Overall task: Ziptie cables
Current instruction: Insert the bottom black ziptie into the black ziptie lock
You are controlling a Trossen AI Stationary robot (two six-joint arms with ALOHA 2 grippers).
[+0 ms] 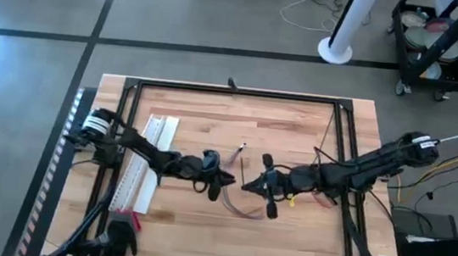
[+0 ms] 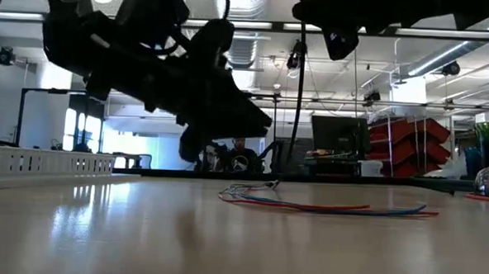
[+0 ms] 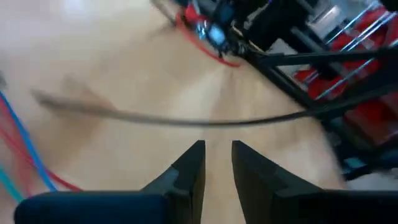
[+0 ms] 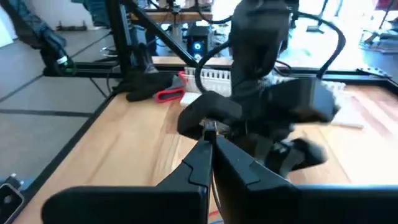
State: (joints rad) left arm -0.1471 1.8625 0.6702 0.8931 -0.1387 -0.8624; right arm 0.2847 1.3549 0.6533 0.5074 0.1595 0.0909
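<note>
The cables (image 1: 238, 207), thin pinkish and blue wires, lie in a curve on the wooden table; the low view shows them flat on the tabletop (image 2: 324, 207). A thin dark ziptie (image 2: 299, 115) hangs from my right gripper (image 4: 209, 142), which is shut on it above the cables (image 1: 249, 184). My left gripper (image 3: 217, 155) stands narrowly open just left of the ziptie (image 1: 221, 183). In the left wrist view the ziptie (image 3: 186, 121) crosses beyond its fingertips without touching them. My right gripper pinches the ziptie's upper end (image 4: 208, 129) between its two fingertips, coming level from the table's right side. The ziptie hangs down below the fingers, and its lower end (image 2: 277, 183) hangs in the air above the tabletop.
A long white slotted strip (image 1: 144, 166) lies at the left under the left arm. A black and red tool (image 1: 123, 222) sits near the front left. A black metal frame (image 1: 338, 148) runs round the table. A person (image 2: 238, 156) sits beyond the far edge.
</note>
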